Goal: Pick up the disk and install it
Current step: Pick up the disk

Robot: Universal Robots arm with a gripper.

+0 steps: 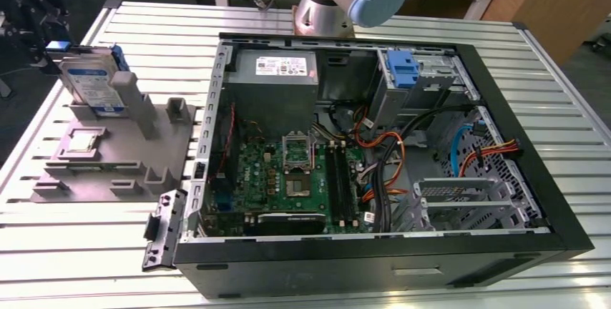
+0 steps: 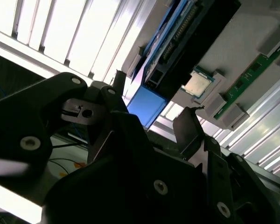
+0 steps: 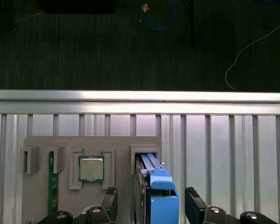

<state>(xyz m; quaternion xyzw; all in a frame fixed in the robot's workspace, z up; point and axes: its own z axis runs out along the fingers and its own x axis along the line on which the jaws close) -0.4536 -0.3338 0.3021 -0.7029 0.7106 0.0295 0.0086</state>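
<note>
The disk (image 1: 91, 84) is a silver-grey drive with a white-and-blue label and a blue carrier frame. It stands upright on edge in a slot of the grey plastic stand (image 1: 114, 144), at the exterior view's left. In both wrist views my gripper (image 3: 151, 193) (image 2: 155, 95) is open and straddles the disk (image 3: 156, 179) (image 2: 147, 105). One dark finger (image 3: 109, 198) is on each side of its blue end. A gap shows between the fingers and the disk, so nothing is gripped.
The open computer case (image 1: 382, 255) lies on the slatted metal table (image 1: 554, 101), with a blue-fronted drive bay (image 1: 403, 73) and a grey power-supply box (image 1: 277, 69) at its far side. The stand (image 3: 116, 144) also holds a processor chip (image 3: 91, 169) and a green memory stick (image 3: 51, 182).
</note>
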